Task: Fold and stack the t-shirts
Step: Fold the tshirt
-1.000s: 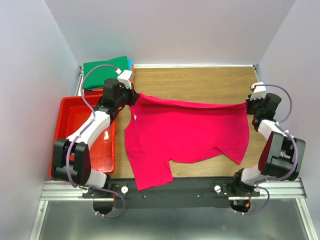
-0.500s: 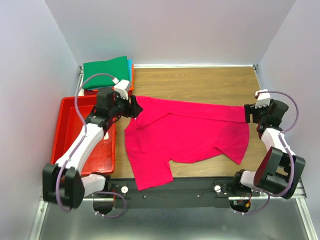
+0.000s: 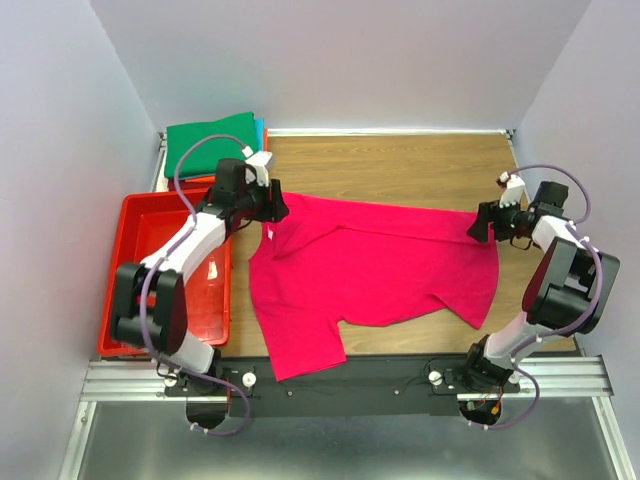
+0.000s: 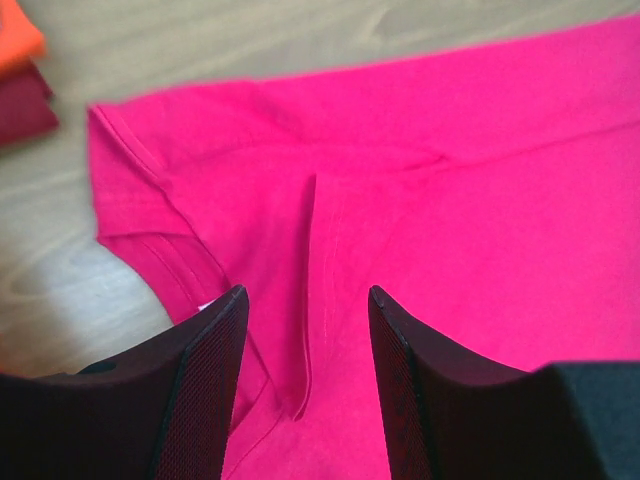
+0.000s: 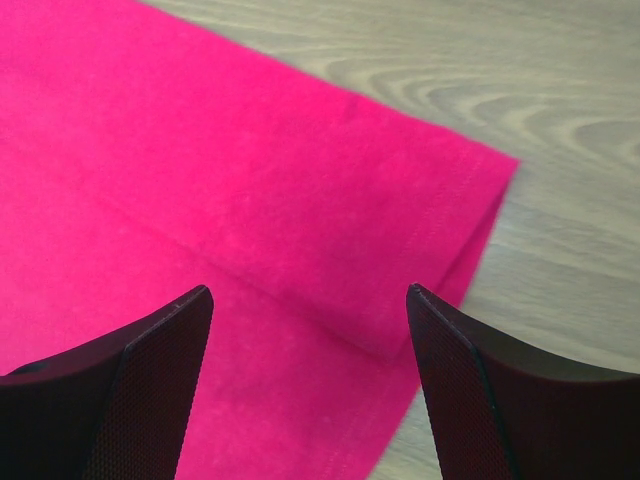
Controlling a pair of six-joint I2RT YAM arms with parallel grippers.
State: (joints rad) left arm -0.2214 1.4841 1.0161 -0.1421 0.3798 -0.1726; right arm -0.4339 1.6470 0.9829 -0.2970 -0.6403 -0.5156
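The magenta t-shirt (image 3: 375,265) lies spread over the middle of the wooden tabletop (image 3: 400,160). Its upper edge runs from centre left to centre right of the overhead view. Its lower left flap reaches the dark strip along the tabletop's lower edge. Above the shirt, a broad band of bare wood stretches to the back wall (image 3: 340,60). A narrower strip of wood shows on the right, beside the side wall. The walls close in on the left, right and back.

In the upper left corner sits the folded stack (image 3: 210,135), green on top with thin teal-blue and orange edges at its right side. It is just beside the shirt's upper left corner but apart from it. The red tray (image 3: 140,235) fills the left margin below the stack.

The left hand (image 3: 278,205) is over the shirt's upper left corner. In its wrist view the fingers (image 4: 215,345) are spread to either side of a raised crease in the cloth, with nothing pinched. The stack's orange and dark red layers show at the upper left of that view.

The right hand (image 3: 478,225) is at the shirt's upper right corner. Its fingers (image 5: 160,345) are spread wide over the hemmed corner and hold nothing. Whether the right hand's tips touch the fabric cannot be told.
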